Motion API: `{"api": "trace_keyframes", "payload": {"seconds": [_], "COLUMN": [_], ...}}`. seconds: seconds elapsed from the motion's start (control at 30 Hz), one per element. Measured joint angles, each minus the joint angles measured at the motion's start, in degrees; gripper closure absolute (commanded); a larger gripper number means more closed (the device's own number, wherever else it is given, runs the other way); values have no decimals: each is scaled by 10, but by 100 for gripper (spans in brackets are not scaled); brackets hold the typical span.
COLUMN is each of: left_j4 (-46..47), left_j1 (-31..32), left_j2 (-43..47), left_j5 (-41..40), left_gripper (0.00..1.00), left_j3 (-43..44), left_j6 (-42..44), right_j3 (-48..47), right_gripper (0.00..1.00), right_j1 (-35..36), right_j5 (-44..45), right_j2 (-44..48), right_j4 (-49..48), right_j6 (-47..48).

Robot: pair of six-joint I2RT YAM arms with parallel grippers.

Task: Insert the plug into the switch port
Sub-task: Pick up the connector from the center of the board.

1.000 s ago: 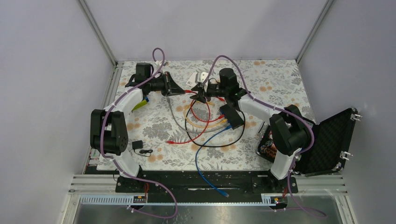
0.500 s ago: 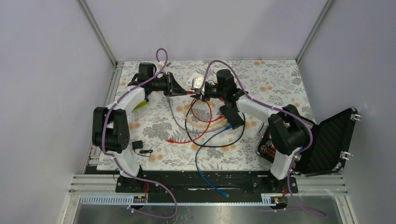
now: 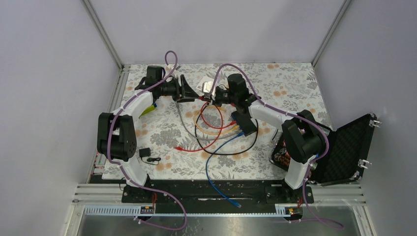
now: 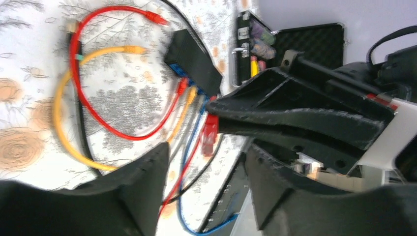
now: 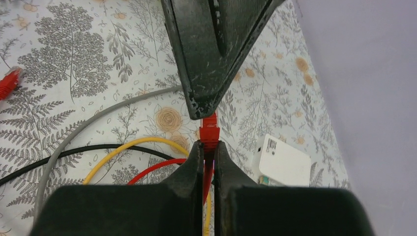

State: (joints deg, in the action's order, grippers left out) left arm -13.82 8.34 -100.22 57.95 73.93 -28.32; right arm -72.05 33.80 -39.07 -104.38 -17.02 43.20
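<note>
Right pincer [image 5: 209, 145]: clenched on the red plug [image 5: 210, 129]. It grips just behind the head, which pokes out past the fingertips. A second ago these jaws stood apart.

Left pincer [image 4: 206, 164]: the reverse. It was shut and now its jaws stand apart with nothing between them, tip right at the plug's head.

Reading: the plug has passed from left to right, so the right arm carries it for the insertion. The insertion itself is not begun.

Plug position: held off the table, beyond the switch box [image 3: 244, 123] on its far-left side and well apart from it. Both pincers meet at that spot.

Between plug and switch box: loose loops of yellow cable [image 5: 123, 147], grey cable [image 5: 98, 123] and black cable [image 5: 64, 153] lie on the table.

Views compared:
- Right wrist view: shows the grip itself, plug straight between the fingers, and a small white box [image 5: 285, 161] beside it. The switch box is out of frame.
- Left wrist view: shows the switch box's blue-edged side and its ports [image 4: 179, 73], with red, yellow and blue leads already seated. I cannot tell whether a port is free. Past the switch box lies an open foam-lined case [image 4: 305, 39].
- Top view: gives the whole gap from plug to switch box. The plug itself is too small to read there.

Judgement: the right arm must swing back towards the switch box and line the head up with the blue-edged side.
</note>
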Motion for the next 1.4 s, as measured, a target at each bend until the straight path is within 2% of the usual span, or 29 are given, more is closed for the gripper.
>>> {"api": "trace_keyframes", "payload": {"seconds": [0.1, 0.2, 0.27, 0.33, 0.47, 0.63, 0.77, 0.87, 1.0, 1.13, 1.4], "left_j4": [1, 8, 16, 18, 9, -1, -48, -72, -107, -139, -187], "left_j1": [1, 9, 17, 33, 73, 130, 152, 150, 142, 135, 134], "left_j2": [3, 20, 33, 37, -1, -121, -248, -307, -355, -387, -425], "left_j5": [-49, -152, -224, -298, -429, -538, -573, -590, -584, -544, -529], "left_gripper": [24, 19, 11, 8, 1, 1, 1, 1, 1, 2, 2], "left_j3": [2, 1, 2, 18, 96, 230, 362, 403, 425, 454, 550], "left_j6": [12, 39, 62, 88, 152, 239, 290, 333, 371, 398, 403], "right_j3": [6, 24, 61, 113, 204, 246, 255, 257, 261, 261, 263], "right_gripper": [100, 100, 100, 100, 100, 100, 100, 100, 100, 100, 100], "right_j1": [-1, -4, -8, -12, -15, -15, -15, -15, -15, -15, -15], "right_j5": [35, 81, 112, 138, 171, 188, 201, 202, 207, 205, 206], "right_j2": [2, 18, 54, 105, 228, 347, 417, 454, 489, 499, 516], "right_j4": [2, 12, 13, 5, 0, 3, 23, 30, 41, 46, 43], "right_j6": [-28, -82, -124, -163, -222, -254, -266, -275, -277, -281, -282]}}
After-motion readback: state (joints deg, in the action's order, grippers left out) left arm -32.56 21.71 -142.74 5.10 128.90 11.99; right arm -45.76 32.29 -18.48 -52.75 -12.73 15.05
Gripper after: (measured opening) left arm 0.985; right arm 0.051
